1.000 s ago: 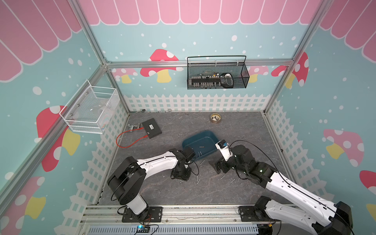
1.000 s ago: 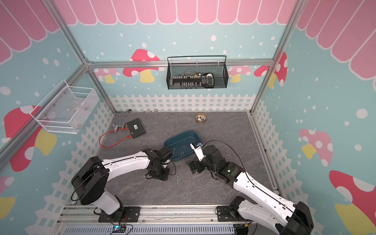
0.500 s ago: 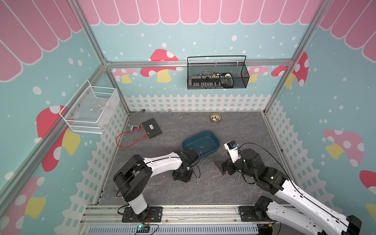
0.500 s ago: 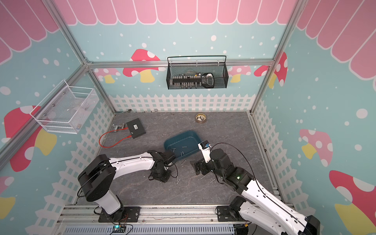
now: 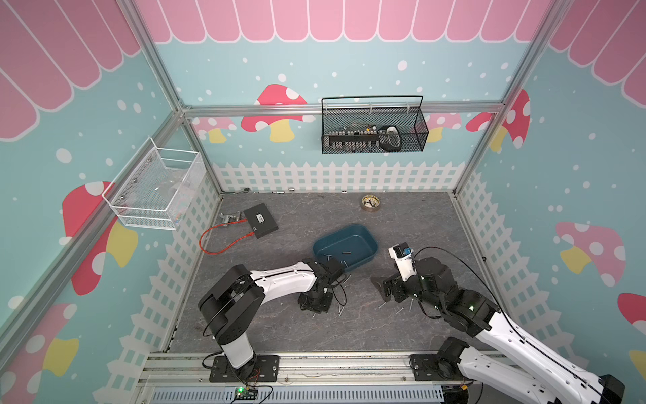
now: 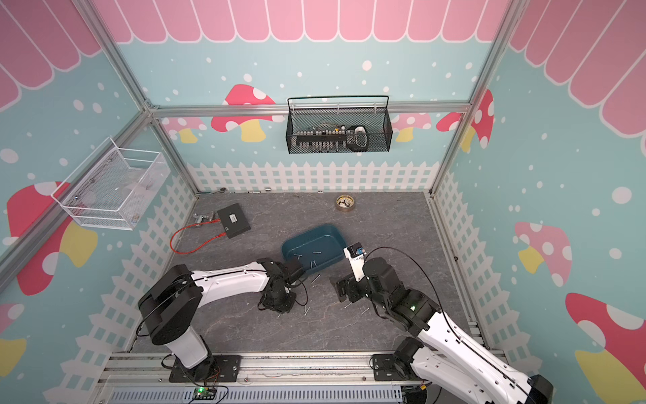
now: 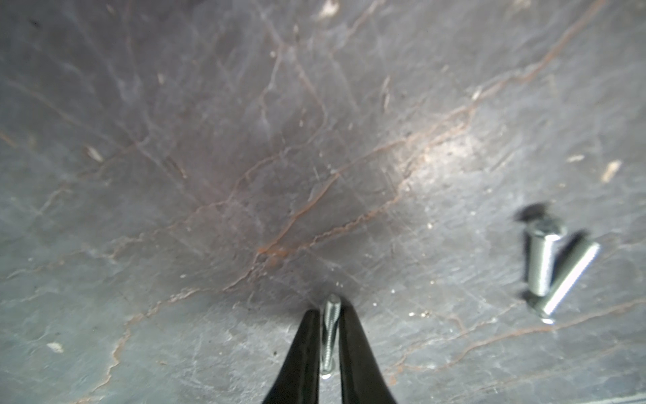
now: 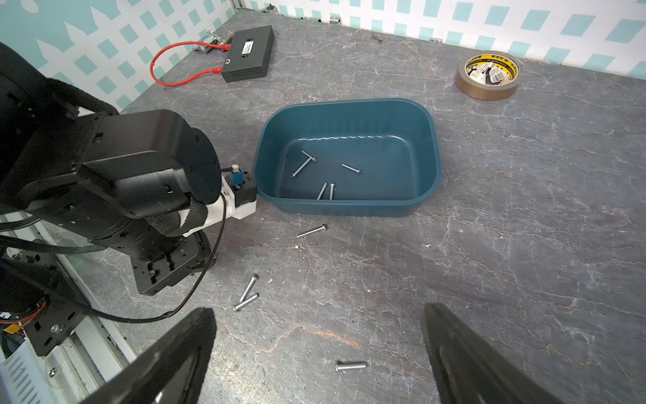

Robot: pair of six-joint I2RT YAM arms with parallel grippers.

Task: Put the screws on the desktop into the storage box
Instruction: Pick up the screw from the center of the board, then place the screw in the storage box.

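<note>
While the left pincer [image 7: 329,309] is clamped on a screw [image 7: 328,342] lying on the counter [image 7: 244,157], with the storage box [image 5: 360,238] at its one o'clock and the right pincer [image 8: 318,313] spread apart, the thin screw could be dropped if tilted during lifting.

On the desktop [image 8: 524,245]: storage box [image 8: 349,206] with five screws [image 8: 350,168], loose screws [image 8: 311,231] before it, tape roll [image 8: 487,75] behind.

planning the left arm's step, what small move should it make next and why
Probably lift straight up a little: the left gripper looks closed on a screw lying on the desktop, and the storage box has walls to clear.
</note>
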